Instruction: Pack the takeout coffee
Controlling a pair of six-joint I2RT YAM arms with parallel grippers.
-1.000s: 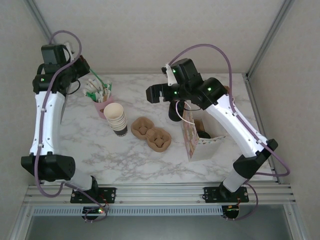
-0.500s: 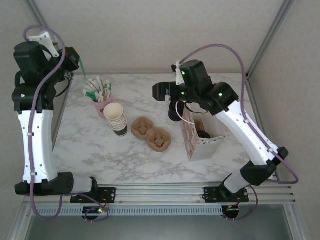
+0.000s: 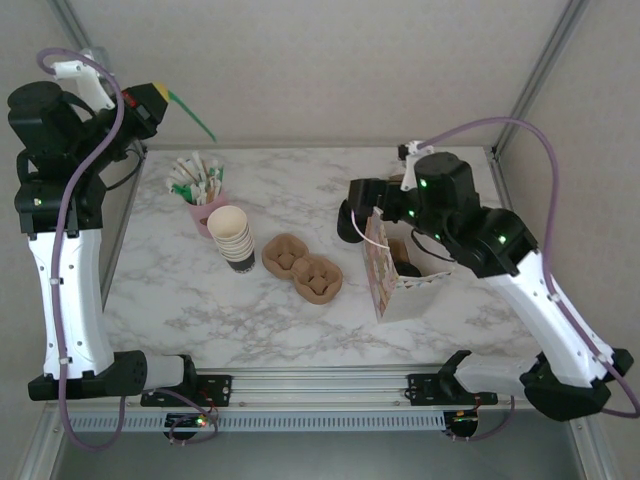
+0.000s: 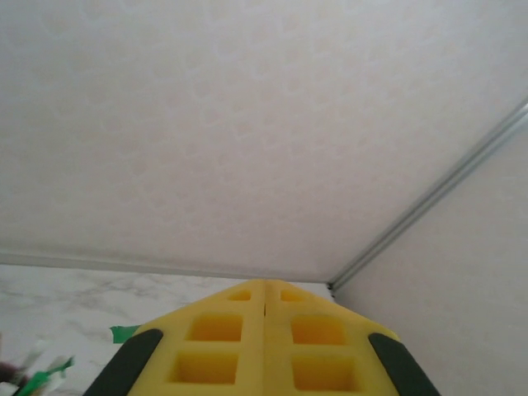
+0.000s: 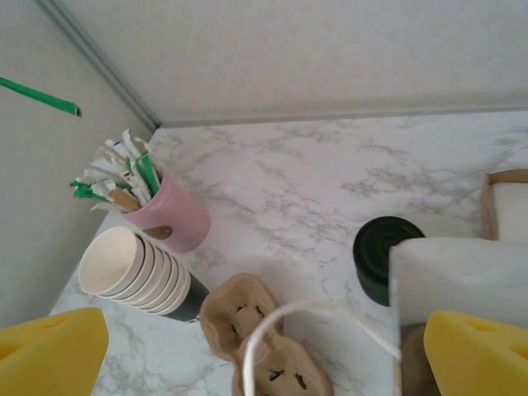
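A paper bag [image 3: 400,296] stands open at the right of the table. Inside it a small dark round lid [image 3: 408,268] shows, seemingly the takeout coffee, its sides hidden by the bag wall. My right gripper [image 3: 365,190] hovers over the bag's left end, open and holding nothing; its yellow fingers [image 5: 49,355] stand wide apart in the right wrist view. My left gripper [image 3: 150,100] is raised high at the far left, shut on a thin green stick [image 3: 192,114] that juts out to the right. In the left wrist view its fingers [image 4: 214,346] are pressed together.
A squat black cylinder [image 3: 349,222] [image 5: 384,254] stands just left of the bag. A brown pulp cup carrier [image 3: 303,267] lies mid-table. A stack of lidless cups [image 3: 232,236] and a pink cup of sticks [image 3: 203,207] stand at the left. The bag's white handle [image 5: 313,318] loops upward.
The left arm has lifted away from the pink cup with the green stick. The right arm has swung right, bringing its gripper over the bag's left end.
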